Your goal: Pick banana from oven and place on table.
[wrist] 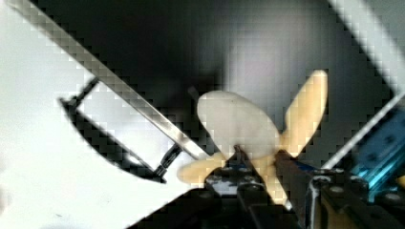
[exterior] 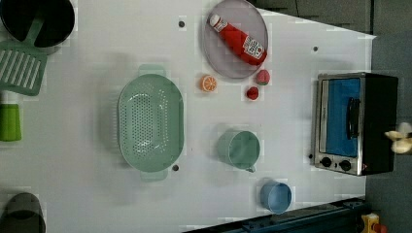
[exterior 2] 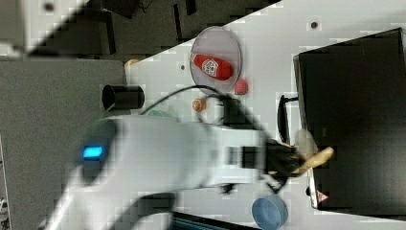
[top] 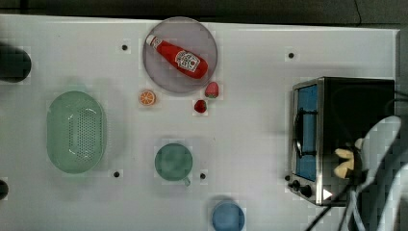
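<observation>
Items, read left to right across the top view, all placed against the oven:

- Pale green perforated plastic colander (top: 76, 131): well apart from the oven, far toward the top view's left.
- Small orange slice (top: 147, 97); grey round plate (top: 163, 72) bearing a red ketchup bottle (top: 180, 58); two red strawberries (top: 206, 97): between colander and oven.
- Green cup (top: 173, 162) and blue round cup (top: 228, 216): nearer the oven's front.
- White flat tabletop (top: 250, 120): bare in front of the oven door.
- Boxy black toaster oven with silver frame and blue glass door (top: 346, 110).
- Pale yellow toy banana with cream peel flaps (top: 345, 162): over the oven's dark top, in the gripper (wrist: 258, 164), whose fingers are clamped on it at the base of the flaps.

Handling, in our judgement: we carry it toward the top view's left, clear of the door handle (top: 299, 132), lower onto the bare table, and release only once it rests there.
</observation>
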`<act>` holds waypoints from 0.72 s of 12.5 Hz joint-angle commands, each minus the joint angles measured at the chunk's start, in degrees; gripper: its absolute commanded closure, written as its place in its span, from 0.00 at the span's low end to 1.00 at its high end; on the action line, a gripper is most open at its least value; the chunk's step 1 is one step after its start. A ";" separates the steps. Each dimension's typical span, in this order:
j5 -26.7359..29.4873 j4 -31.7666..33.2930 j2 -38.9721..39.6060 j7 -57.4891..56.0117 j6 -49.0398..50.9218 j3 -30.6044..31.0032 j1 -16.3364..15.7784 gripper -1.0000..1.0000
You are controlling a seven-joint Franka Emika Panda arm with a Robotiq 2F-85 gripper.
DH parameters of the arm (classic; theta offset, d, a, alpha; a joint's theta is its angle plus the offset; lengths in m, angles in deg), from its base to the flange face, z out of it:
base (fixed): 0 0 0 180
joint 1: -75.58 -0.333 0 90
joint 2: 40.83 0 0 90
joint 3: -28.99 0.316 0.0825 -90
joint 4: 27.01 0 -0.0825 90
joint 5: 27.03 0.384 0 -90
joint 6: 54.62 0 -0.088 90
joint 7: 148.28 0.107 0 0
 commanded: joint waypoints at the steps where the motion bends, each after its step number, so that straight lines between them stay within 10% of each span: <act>1: -2.04 -9.04 -8.15 0.92 9.06 7.31 -5.54 0.78; 5: -1.88 -7.96 -12.12 22.54 23.01 21.24 -8.04 0.78; 9: -1.78 1.11 -12.11 43.41 14.64 28.71 -8.04 0.78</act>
